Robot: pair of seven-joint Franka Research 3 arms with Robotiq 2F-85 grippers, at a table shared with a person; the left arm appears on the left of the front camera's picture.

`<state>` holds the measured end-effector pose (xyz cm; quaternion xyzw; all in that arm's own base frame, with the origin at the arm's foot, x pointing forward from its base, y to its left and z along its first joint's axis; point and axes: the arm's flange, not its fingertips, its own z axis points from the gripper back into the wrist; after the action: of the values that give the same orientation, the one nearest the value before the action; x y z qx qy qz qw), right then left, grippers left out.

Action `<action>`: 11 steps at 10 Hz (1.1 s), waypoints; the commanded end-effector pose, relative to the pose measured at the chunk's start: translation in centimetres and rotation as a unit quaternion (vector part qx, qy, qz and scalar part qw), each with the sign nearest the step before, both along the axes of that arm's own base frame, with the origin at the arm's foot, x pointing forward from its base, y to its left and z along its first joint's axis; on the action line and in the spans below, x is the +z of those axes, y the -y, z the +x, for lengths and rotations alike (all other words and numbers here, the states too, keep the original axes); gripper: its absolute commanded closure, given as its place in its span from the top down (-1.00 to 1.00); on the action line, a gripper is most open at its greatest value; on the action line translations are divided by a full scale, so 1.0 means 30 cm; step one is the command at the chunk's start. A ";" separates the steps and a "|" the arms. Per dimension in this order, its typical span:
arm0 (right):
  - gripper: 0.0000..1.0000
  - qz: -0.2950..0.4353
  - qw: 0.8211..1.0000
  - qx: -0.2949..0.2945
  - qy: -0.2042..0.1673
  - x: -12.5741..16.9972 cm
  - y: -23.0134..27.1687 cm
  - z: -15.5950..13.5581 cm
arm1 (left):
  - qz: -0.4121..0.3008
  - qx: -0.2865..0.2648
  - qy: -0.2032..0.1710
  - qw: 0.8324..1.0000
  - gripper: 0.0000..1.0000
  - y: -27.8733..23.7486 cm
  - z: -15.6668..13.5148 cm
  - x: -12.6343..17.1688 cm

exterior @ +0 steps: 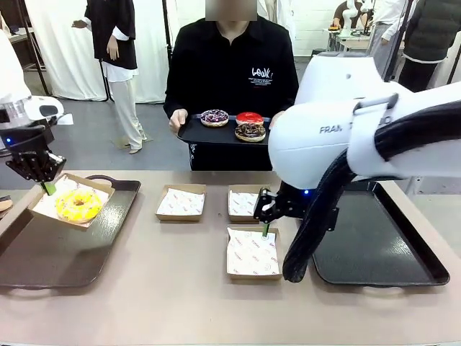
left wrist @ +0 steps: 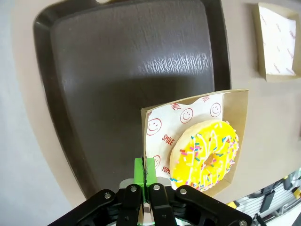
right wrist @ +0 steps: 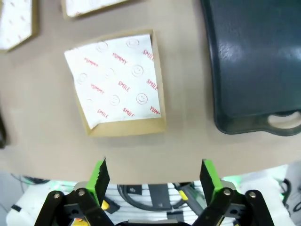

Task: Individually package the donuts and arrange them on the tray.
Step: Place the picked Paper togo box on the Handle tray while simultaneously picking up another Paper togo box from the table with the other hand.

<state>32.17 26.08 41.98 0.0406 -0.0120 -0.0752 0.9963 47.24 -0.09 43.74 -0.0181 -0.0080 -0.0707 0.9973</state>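
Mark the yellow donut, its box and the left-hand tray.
yellow donut (left wrist: 194, 162): left wrist view, glaze beside the hole.
box (left wrist: 241, 109): left wrist view, bare cardboard corner.
left tray (left wrist: 131, 61): left wrist view, bare floor.

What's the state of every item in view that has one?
Left end effector: shut on yellow donut's box.
Yellow donut: boxed, over left tray edge.
Right end effector: open, above unfilled box.
Left far box: unfilled.
Right far box: unfilled.
Purple donut: unboxed, on person's held tray.
Red donut: unboxed, same tray.
Chocolate donut: unboxed, same tray.
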 end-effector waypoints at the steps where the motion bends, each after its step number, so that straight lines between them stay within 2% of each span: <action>1: 1.00 0.010 0.999 0.045 0.012 -0.064 -0.045 0.016 | 0.001 -0.025 0.003 1.000 -0.98 0.002 -0.066 -0.046; 2: 1.00 0.011 0.997 0.078 0.019 -0.104 -0.042 0.014 | 0.003 -0.029 -0.005 1.000 -0.98 0.008 -0.090 -0.069; 6: 1.00 0.009 0.995 0.093 0.029 -0.182 -0.027 -0.010 | 0.011 -0.020 -0.022 0.999 -0.98 0.032 -0.195 -0.142; 8: 1.00 0.010 0.996 0.087 0.031 -0.190 -0.017 -0.020 | 0.027 0.025 -0.029 0.999 -0.98 0.046 -0.225 -0.174; 9: 1.00 -0.002 0.997 0.074 0.036 -0.187 -0.017 -0.020 | 0.025 0.081 -0.020 0.996 -0.98 0.050 -0.227 -0.169; 10: 1.00 0.013 0.996 0.087 0.017 -0.179 -0.024 -0.012 | 0.033 0.135 -0.014 0.990 -0.98 0.051 -0.225 -0.141; 11: 1.00 0.013 0.996 0.087 0.017 -0.179 -0.024 -0.012 | 0.008 0.030 -0.038 0.999 -0.98 0.033 -0.211 -0.171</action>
<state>31.83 26.63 36.63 0.0560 -0.0251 0.0090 0.9981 40.93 -1.15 38.96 -0.0093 0.0214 0.0079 0.9997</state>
